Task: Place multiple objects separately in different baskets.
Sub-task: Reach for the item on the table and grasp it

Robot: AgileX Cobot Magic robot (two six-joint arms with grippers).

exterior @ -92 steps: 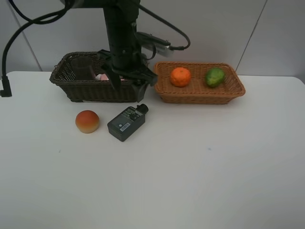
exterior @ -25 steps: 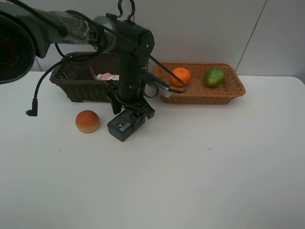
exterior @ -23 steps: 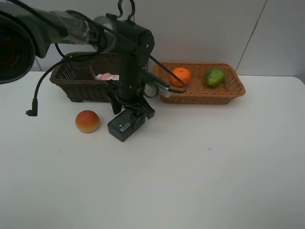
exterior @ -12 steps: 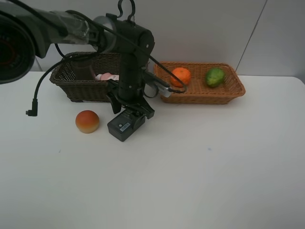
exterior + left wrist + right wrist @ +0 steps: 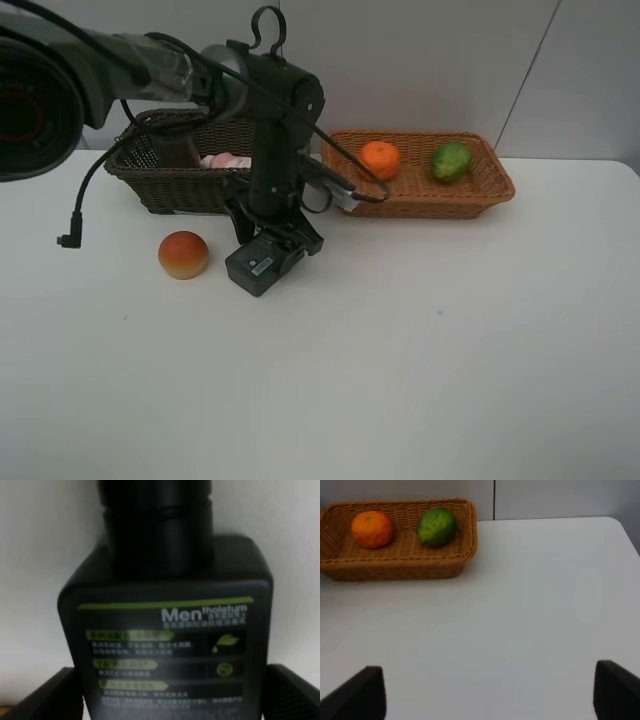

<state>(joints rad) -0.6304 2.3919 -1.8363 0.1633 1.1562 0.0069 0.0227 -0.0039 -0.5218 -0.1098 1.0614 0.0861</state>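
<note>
High view: orange (image 5: 379,160) and lime (image 5: 451,161) sit in the tan basket (image 5: 420,203), far right. A pink bottle (image 5: 225,161) lies in the dark basket (image 5: 170,190), far left. Peach (image 5: 183,254) and grey bottle (image 5: 262,264) lie on the table (image 5: 450,350), not yet sorted.

Left wrist: left gripper (image 5: 170,700) is spread astride the grey bottle, apparently not pinching it.

Right wrist: right gripper (image 5: 490,695) is spread and empty.
</note>
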